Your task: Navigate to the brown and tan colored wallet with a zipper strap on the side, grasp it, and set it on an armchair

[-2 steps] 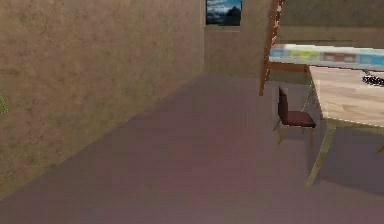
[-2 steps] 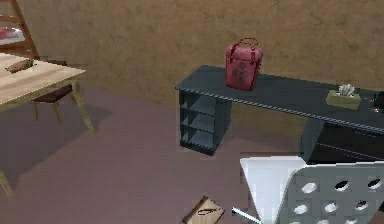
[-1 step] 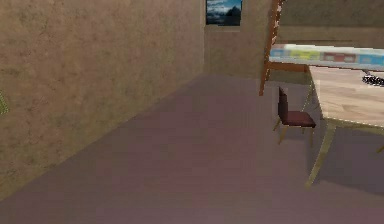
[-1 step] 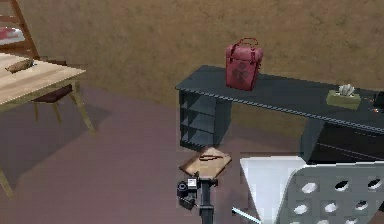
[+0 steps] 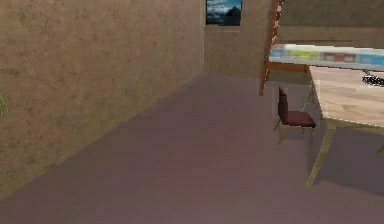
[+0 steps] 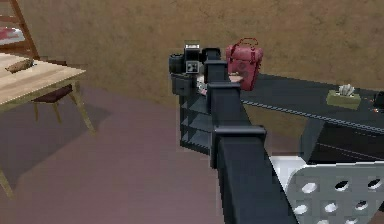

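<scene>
wooden table (image 5: 345,98) | red chair (image 5: 294,112) at its left edge | dark object (image 5: 373,80) at its right edge | wall picture (image 5: 223,11)

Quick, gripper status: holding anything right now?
Gripper: cannot be told whether it holds anything; a dark shelf unit stands behind its far end.

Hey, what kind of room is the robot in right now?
Probably a dining or living room in a house: a light wooden table with a dark red chair beside it, a framed wall picture, and a long dark desk bearing a red bag.
</scene>
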